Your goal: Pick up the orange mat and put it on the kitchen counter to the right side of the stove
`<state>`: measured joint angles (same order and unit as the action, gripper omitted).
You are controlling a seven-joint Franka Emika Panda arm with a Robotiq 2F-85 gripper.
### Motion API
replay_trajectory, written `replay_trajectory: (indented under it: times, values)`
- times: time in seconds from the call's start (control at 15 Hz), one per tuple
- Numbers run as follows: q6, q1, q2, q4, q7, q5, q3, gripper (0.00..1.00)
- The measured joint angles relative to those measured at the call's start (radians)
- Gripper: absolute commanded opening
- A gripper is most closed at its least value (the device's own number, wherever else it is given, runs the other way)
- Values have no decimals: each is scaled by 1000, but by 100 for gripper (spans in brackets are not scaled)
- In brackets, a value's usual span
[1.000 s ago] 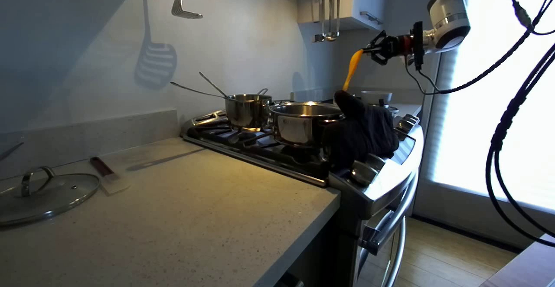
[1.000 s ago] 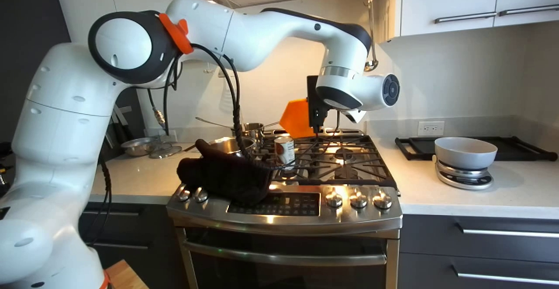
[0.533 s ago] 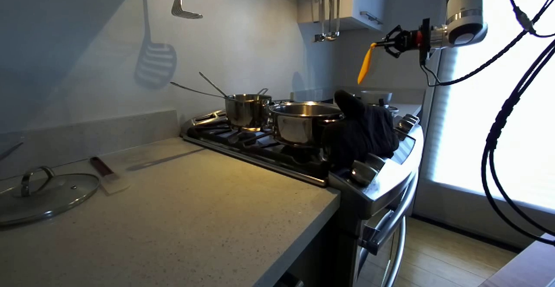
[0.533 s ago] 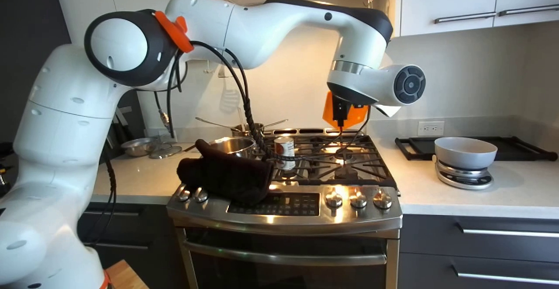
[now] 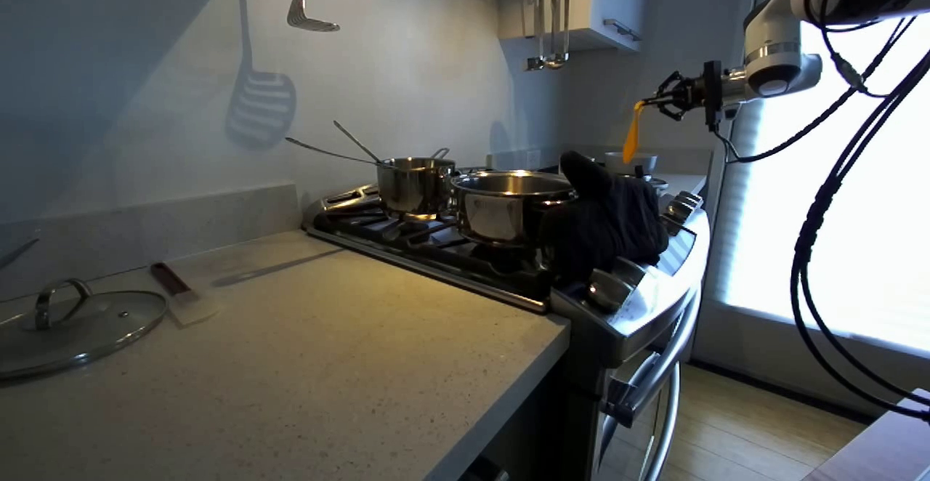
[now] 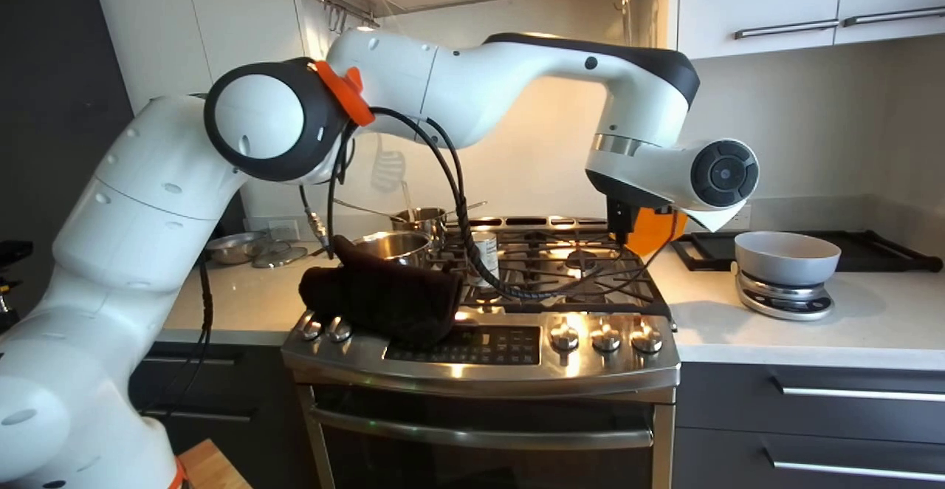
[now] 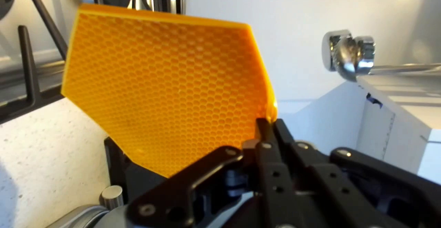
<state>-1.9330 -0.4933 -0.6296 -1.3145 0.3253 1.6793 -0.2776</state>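
My gripper (image 5: 642, 102) is shut on one edge of the orange mat (image 5: 632, 134), which hangs down from the fingertips in mid-air. In the wrist view the fingertips (image 7: 270, 121) pinch the mat's edge, and its honeycomb surface (image 7: 165, 86) fills the middle. In an exterior view the mat (image 6: 655, 230) shows partly behind the wrist, above the right edge of the stove (image 6: 480, 378); the fingers are hidden there. The counter (image 6: 712, 337) to the right of the stove also shows in the wrist view (image 7: 51, 159), at the lower left.
On that counter are a white bowl (image 6: 787, 258) on a scale (image 6: 785, 304) and a black tray (image 6: 864, 249). The stove holds pots (image 5: 512, 208), a can (image 6: 483, 256) and a dark mitt (image 6: 380, 293). Upper cabinets (image 6: 760, 5) and hanging utensils (image 5: 556, 23) are near the arm.
The gripper has carried the mat rightward, from over the stove to its right edge in an exterior view. It has also come lower in the last half second. The grip has not changed.
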Motion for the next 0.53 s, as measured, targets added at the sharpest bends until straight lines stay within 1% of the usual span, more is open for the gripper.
replay_trajectory:
  times: [0.2,0.53]
  values:
    - [-46,-7,-79,88,-33,-14,1,1]
    - [-89,-11,-199,250,-86,-43,6,1]
